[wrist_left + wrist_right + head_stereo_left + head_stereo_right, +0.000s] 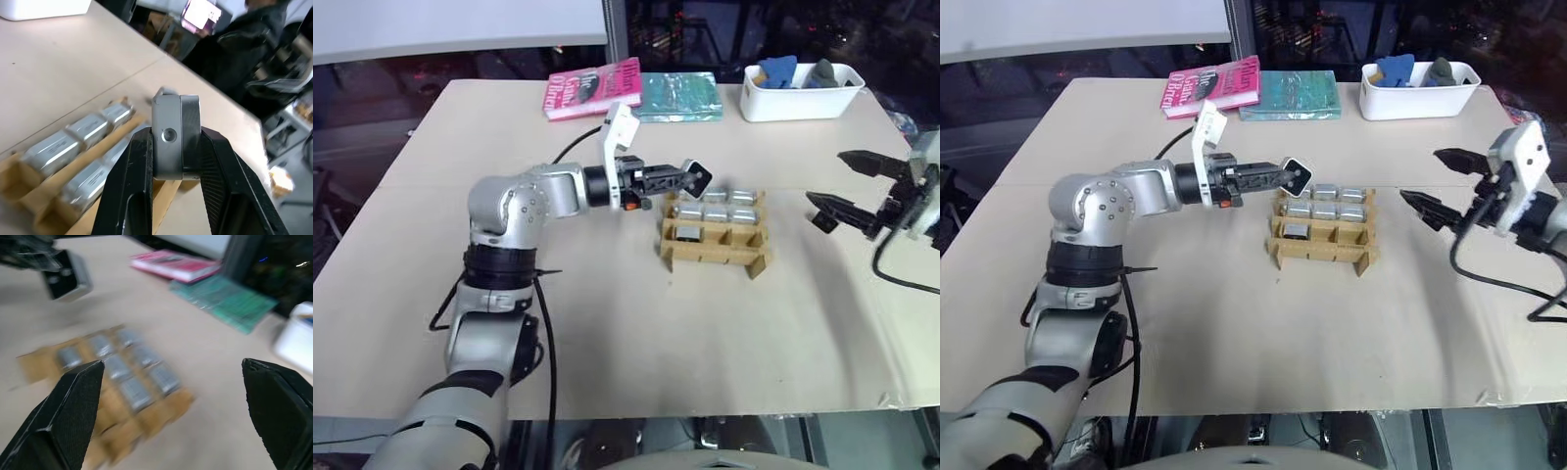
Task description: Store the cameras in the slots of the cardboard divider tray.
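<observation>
A camera (697,177) is held clamped in the left gripper (683,179) just above the back-left corner of the cardboard divider tray (715,247), where seven cameras are slotted, while the right gripper (1438,183) is kept wide apart and empty, well right of it.

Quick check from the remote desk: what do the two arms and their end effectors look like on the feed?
The left arm has rounded silver-grey shells, black joint bands and a black cable looped alongside. A white bracket sits at each wrist. The left end effector and the right end effector each have two black, tapered, wedge-shaped fingers. A black cable trails from the right wrist.
</observation>
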`<action>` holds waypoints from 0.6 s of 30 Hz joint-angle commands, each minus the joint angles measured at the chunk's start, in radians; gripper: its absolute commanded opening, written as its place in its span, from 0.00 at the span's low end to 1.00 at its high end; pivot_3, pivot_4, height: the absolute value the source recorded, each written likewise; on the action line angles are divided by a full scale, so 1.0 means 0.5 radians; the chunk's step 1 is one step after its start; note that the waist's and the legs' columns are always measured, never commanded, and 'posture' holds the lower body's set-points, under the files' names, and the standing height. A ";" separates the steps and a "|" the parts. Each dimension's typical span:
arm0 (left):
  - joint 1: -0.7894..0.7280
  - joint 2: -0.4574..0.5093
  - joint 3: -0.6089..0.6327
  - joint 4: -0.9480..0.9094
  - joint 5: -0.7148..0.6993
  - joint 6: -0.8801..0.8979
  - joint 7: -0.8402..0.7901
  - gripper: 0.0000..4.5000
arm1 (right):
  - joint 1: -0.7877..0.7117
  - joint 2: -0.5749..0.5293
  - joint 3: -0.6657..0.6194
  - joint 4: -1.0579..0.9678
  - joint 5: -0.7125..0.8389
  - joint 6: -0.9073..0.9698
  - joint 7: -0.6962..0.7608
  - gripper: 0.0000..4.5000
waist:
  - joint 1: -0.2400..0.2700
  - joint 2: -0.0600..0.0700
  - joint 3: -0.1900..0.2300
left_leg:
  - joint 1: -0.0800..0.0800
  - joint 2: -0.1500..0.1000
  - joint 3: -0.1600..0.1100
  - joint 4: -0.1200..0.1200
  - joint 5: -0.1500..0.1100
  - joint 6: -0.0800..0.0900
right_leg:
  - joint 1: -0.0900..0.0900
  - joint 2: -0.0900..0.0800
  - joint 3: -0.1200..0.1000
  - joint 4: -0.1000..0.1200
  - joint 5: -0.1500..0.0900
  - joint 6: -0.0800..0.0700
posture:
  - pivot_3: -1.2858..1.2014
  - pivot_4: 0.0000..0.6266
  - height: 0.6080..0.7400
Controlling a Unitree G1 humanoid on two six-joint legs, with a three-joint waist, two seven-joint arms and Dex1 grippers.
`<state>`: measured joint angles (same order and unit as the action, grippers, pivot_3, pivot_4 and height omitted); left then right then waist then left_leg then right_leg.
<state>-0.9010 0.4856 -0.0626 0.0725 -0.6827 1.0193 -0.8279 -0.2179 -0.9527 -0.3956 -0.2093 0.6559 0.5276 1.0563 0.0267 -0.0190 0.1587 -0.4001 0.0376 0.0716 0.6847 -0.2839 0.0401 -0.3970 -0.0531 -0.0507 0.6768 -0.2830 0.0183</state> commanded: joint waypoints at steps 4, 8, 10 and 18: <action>-0.159 0.069 -0.320 0.160 0.340 -0.479 -0.440 0.17 | 0.386 -0.092 -0.421 -0.254 0.220 0.111 0.232 0.99 | -0.006 0.000 0.000 | 0.003 0.000 0.001 0.004 0.000 0.000 | 0.001 0.001 0.002 0.005 0.000 0.000 | 0.52 0.24 1.00; -0.321 -0.022 -0.497 0.468 0.585 -0.812 -0.643 0.17 | 0.485 -0.068 -0.539 -0.318 0.255 0.131 0.193 0.99 | -0.020 0.000 0.000 | 0.006 0.000 0.001 0.006 0.000 0.001 | 0.004 0.003 0.003 0.005 0.000 0.001 | 0.52 0.24 1.00; -0.395 -0.076 -0.568 0.622 0.712 -0.993 -0.715 0.17 | 0.516 -0.052 -0.578 -0.347 0.261 0.128 0.165 0.99 | -0.022 0.000 0.000 | 0.005 0.000 0.001 0.006 0.000 0.001 | 0.003 0.004 0.003 0.005 0.000 0.001 | 0.52 0.24 1.00; -0.573 -0.264 -0.704 1.065 1.020 -1.382 -0.956 0.17 | 0.658 0.014 -0.731 -0.477 0.324 0.159 0.063 0.99 | -0.016 -0.001 0.001 | 0.001 0.000 0.002 0.003 -0.001 0.002 | -0.001 0.006 0.005 0.002 0.000 0.001 | 0.52 0.24 1.00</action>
<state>-1.1523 0.3584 -0.4103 0.5990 -0.1933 0.3703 -1.2832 0.1063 -0.9479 -0.7075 -0.4126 0.7959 0.6083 1.0967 0.0185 -0.0195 0.1591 -0.4000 0.0372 0.0723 0.6862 -0.2844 0.0411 -0.3975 -0.0505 -0.0489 0.6778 -0.2830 0.0187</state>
